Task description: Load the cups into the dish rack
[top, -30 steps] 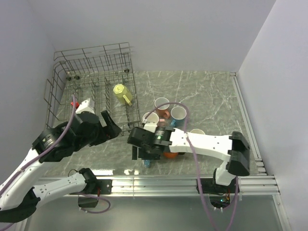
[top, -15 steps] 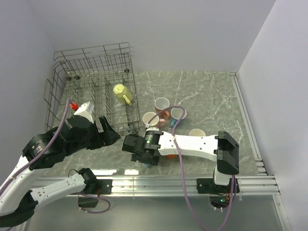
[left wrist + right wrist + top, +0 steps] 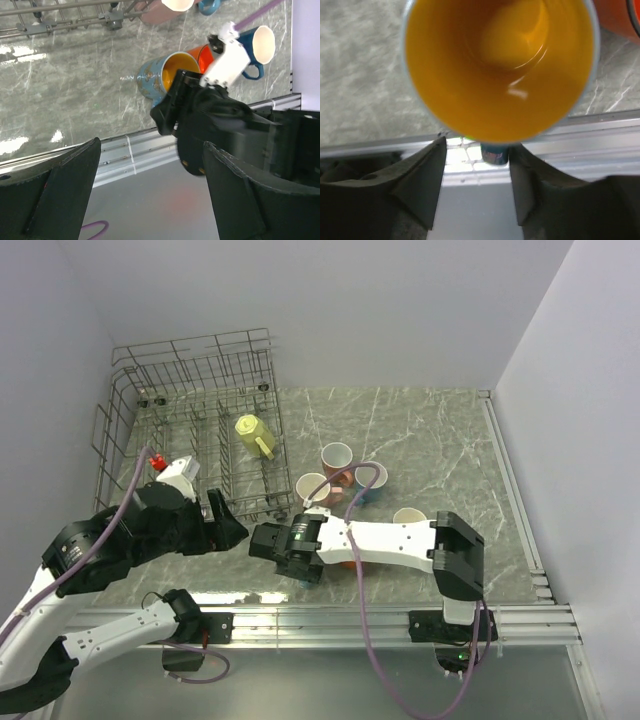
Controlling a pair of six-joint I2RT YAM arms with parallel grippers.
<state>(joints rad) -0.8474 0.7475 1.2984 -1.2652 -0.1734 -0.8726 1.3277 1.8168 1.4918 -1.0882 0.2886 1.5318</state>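
Hovering over grey marbled table between white walls, left hand and right hand gape.

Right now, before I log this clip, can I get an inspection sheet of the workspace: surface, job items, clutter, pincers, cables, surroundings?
Surface: grey marbled table, glossy, no spills seen.
Job's things: dish rack at far left shows one mug, the pale yellow mug. The teal mug stands upright near the front edge. The orange mug, blue mug and pink mug sit outside the rack.
Clutter: nothing seen.
Grippers: left pincer open and empty. Right pincer at the teal mug, grip cannot be told.
Cables: purple right-arm cable arcs over the mugs. Purple left-arm cable runs along its arm.
Surroundings: plain white walls; metal rail along the near edge.
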